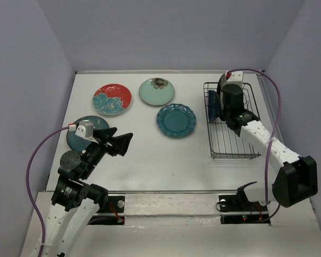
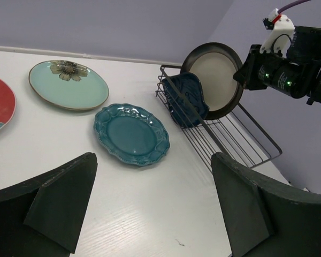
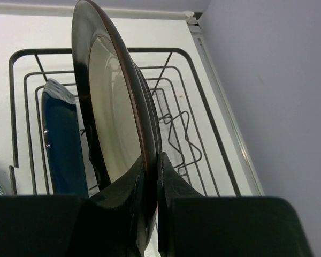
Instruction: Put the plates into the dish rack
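Cream plate [image 3: 113, 120] with a brown rim, pinched upright at its edge by the right gripper [image 3: 152, 179] above the wire rack [image 1: 232, 143], just beside a slotted blue plate [image 3: 64, 147]; best lowered straight into the next gap, kept vertical; left gripper [image 2: 155, 182] spread wide, holding nothing.

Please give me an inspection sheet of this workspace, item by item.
Surface: white table, no spill seen.
Job's things: red plate, mint plate, scalloped plate and teal plate lie flat on the table; blue plate stands in the rack; cream plate is held upright over the rack.
Clutter: nothing seen.
Claws: left claw open, holding nothing; right claw shut on the cream plate's rim.
Cables: purple cables, one looping beside each arm.
Surroundings: plain lilac walls.
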`<state>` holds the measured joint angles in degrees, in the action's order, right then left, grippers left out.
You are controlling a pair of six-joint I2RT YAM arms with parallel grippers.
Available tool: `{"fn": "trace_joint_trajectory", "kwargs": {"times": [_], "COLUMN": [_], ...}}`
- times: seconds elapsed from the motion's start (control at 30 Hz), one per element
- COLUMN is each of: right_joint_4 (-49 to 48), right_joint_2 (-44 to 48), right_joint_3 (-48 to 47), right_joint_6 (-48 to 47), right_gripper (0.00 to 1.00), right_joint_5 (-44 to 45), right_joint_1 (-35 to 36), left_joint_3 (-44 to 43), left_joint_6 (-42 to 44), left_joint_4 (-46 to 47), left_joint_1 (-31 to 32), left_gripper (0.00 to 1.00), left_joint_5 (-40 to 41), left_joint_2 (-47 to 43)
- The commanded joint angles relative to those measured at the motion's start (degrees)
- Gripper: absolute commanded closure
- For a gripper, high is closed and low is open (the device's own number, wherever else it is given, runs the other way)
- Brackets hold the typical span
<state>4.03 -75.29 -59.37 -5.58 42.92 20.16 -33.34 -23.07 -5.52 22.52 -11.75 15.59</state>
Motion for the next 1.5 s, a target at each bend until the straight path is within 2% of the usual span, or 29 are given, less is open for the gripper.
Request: {"fn": "trace_joint_trajectory", "kwargs": {"times": [0.0, 0.3, 0.63, 0.8, 0.9, 0.97, 1.0, 1.07, 1.17, 1.3, 1.47], "right_joint_4": [-7.4, -4.5, -1.3, -0.8, 2.1, 3.8, 4.8, 8.0, 11.3, 12.4, 12.7], "right_joint_2": [0.2, -3.0, -3.7, -4.0, -3.5, -2.6, -1.3, 1.4, 5.3, 12.9, 20.3], "right_joint_3": [-1.4, 0.1, 0.5, -0.3, -1.6, -2.8, -3.4, -5.2, -5.9, -3.9, 0.1], "right_joint_6": [3.6, 10.3, 15.2, 16.1, 18.0, 18.6, 18.9, 19.6, 20.0, 20.8, 23.4], "right_gripper": [0.93, 0.92, 0.69, 0.62, 0.54, 0.45, 0.36, 0.25, 0.15, 0.08, 0.07], "right_joint_5": [0.2, -1.2, -4.6, -6.5, -6.5, -6.9, -7.0, -7.6, -10.1, -15.7, -27.0], "right_joint_1": [-0.3, -0.3, -0.3, -0.3, -0.3, -0.3, -0.3, -0.3, -0.3, -0.3, -0.3], "left_joint_3": [-0.1, -0.1, -0.7, -4.2, -4.5, -3.8, -3.4, -1.6, 0.3, 1.7, -2.2], "left_joint_6": [0.1, 0.0, -0.7, -2.1, -6.4, -8.6, -9.4, -11.8, -16.1, -20.9, -23.3], "left_joint_4": [2.1, 2.0, 1.3, -2.1, 1.2, 3.7, 4.8, 9.4, 13.6, 23.2, 29.9], "left_joint_1": [0.3, 0.2, 0.2, 0.2, 0.3, 0.4, 0.4, 0.9, 2.4, 5.7, 7.2], "left_gripper": [0.01, 0.01, 0.01, 0.01, 0.01, 0.01, 0.01, 0.02, 0.11, 0.17, 0.22], "left_joint_5": [-0.4, -0.1, 0.9, 0.2, -4.6, -5.0, -4.5, -2.3, -0.2, 1.5, 6.9], "left_joint_2": [0.7, 1.0, 4.4, 16.6, 22.5, 24.7, 25.8, 30.3, 34.8, 47.1, 60.8]}}
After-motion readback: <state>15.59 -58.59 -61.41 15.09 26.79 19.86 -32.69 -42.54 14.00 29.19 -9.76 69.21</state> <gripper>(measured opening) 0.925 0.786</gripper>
